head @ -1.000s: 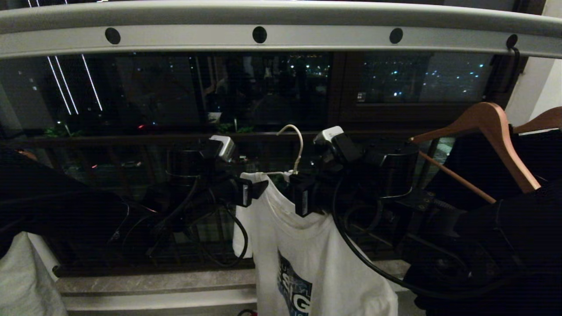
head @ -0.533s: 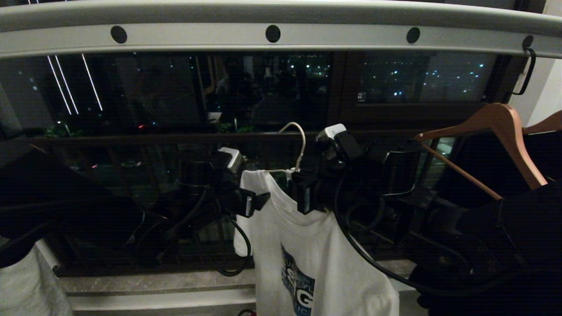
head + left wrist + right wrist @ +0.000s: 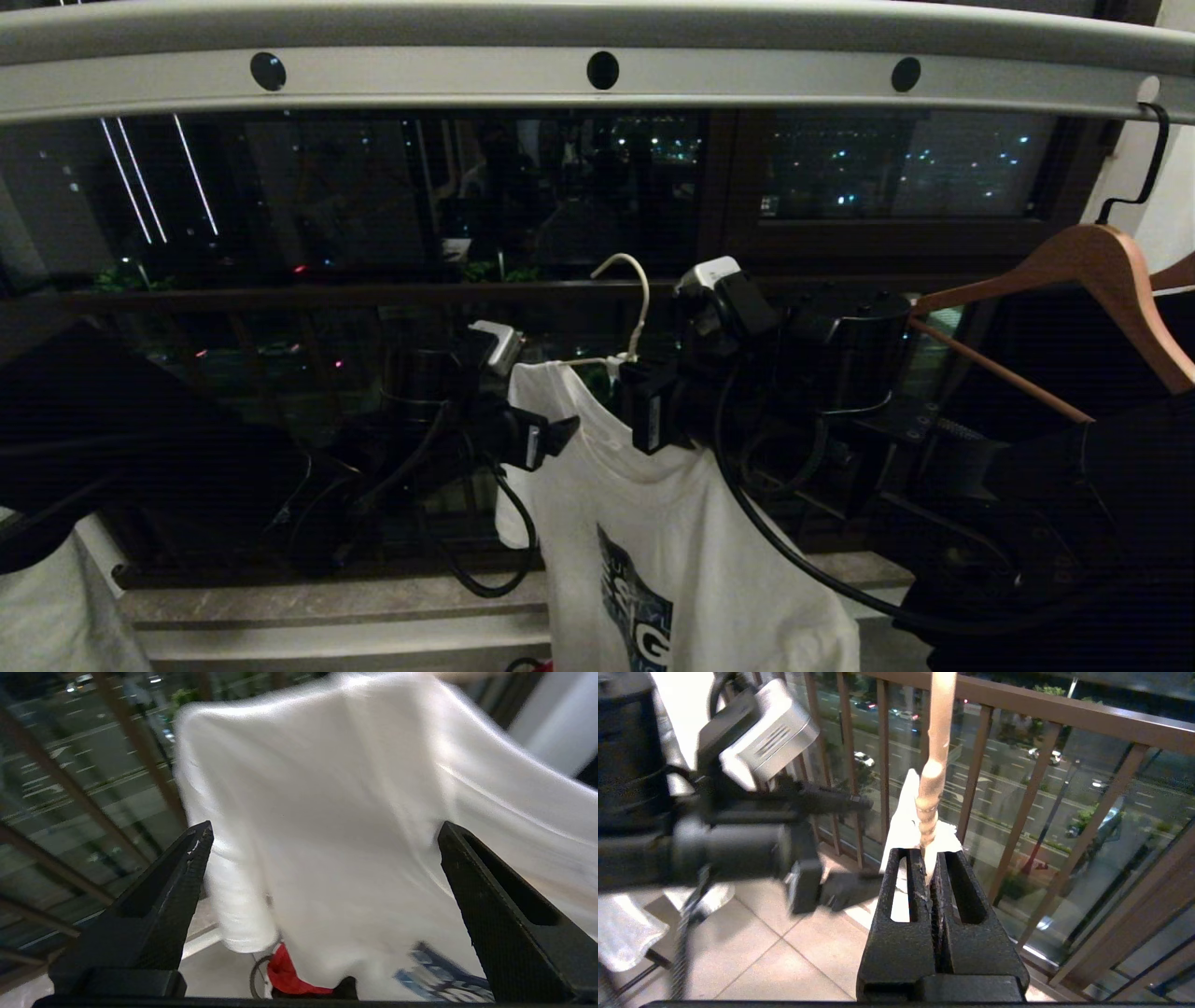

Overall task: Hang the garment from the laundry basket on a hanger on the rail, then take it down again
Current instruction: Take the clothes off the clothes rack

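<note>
Rail [image 3: 597,79] spans the top of the head view, its dark holes in a row; below it the white T-shirt [image 3: 635,523] hangs on the wire hanger [image 3: 638,308], whose hook is free of the rail; the right gripper [image 3: 930,870] is clamped on the hanger's twisted neck at the collar; the left gripper [image 3: 322,858] stands spread wide beside the shirt's shoulder, holding nothing; a red cloth [image 3: 292,975] lies below.
</note>
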